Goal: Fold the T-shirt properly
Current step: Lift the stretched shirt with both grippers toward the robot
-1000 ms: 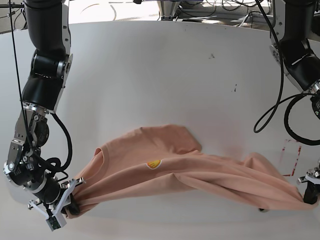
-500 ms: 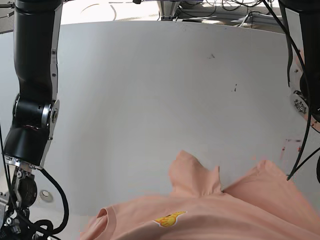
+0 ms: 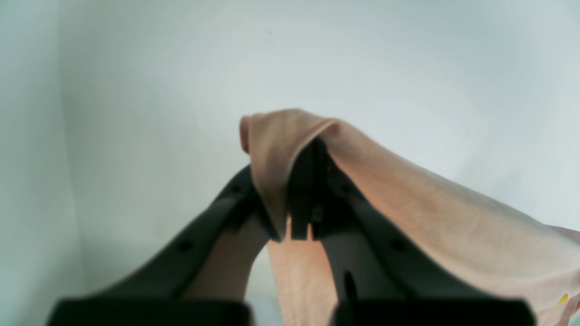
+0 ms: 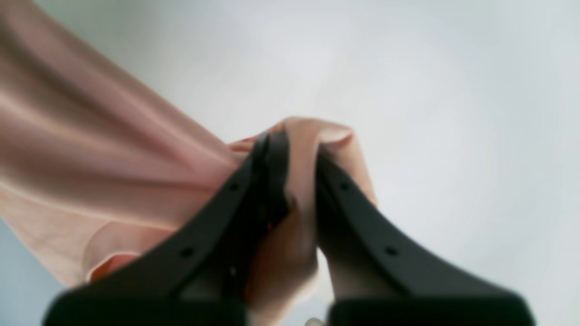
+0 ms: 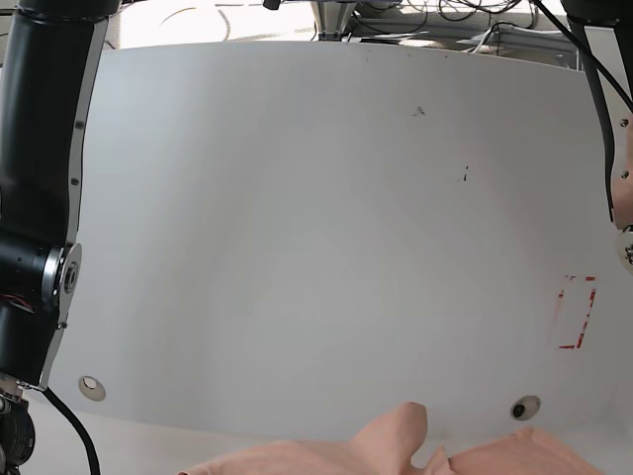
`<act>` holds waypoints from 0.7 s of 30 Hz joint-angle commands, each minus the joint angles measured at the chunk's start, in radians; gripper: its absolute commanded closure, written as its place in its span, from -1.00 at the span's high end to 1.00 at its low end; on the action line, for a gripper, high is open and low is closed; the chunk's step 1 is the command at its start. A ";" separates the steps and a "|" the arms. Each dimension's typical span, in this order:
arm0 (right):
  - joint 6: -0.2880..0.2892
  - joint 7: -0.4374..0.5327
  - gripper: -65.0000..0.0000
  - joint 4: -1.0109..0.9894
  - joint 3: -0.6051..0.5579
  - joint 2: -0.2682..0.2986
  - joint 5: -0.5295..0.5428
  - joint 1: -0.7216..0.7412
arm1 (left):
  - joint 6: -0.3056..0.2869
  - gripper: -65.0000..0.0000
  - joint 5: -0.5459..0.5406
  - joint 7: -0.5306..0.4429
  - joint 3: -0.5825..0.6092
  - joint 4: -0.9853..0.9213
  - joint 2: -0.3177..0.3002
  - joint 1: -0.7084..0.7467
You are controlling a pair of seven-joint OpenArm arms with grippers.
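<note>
A wide white table (image 5: pixel 326 218) is seen filling almost the whole base view, its far edge curving along the top of the frame. Small dark specks (image 5: pixel 419 111) are marked on it in the upper right, and a red rectangular outline (image 5: pixel 576 313) is taped at the right edge. Two round holes are set into the surface near the bottom, one at lower left (image 5: pixel 91 385) and one at lower right (image 5: pixel 524 408). Beyond the far edge, tangled cables and metal framing (image 5: pixel 415 20) are glimpsed along the top.

The T-shirt (image 5: pixel 396 450) is barely caught here: only peach folds are shown poking up from the bottom edge, centre to right. A black arm segment (image 5: pixel 40 198) is stood down the left side of the frame.

In the left wrist view, the left gripper (image 3: pixel 290 181) is clenched on a bunched fold of the T-shirt (image 3: pixel 408 199), the cloth draped over the left finger and trailing to the lower right, with blank white behind it.

In the right wrist view, the right gripper (image 4: pixel 299 172) is likewise clamped on a pinch of the T-shirt (image 4: pixel 90 149), the fabric stretched away to the upper left, blurred, against a pale background.
</note>
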 commanded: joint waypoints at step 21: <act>0.004 0.010 -1.00 0.112 0.116 0.075 0.061 -0.259 | -0.007 -1.00 -0.111 -0.029 -0.007 0.058 -0.032 0.188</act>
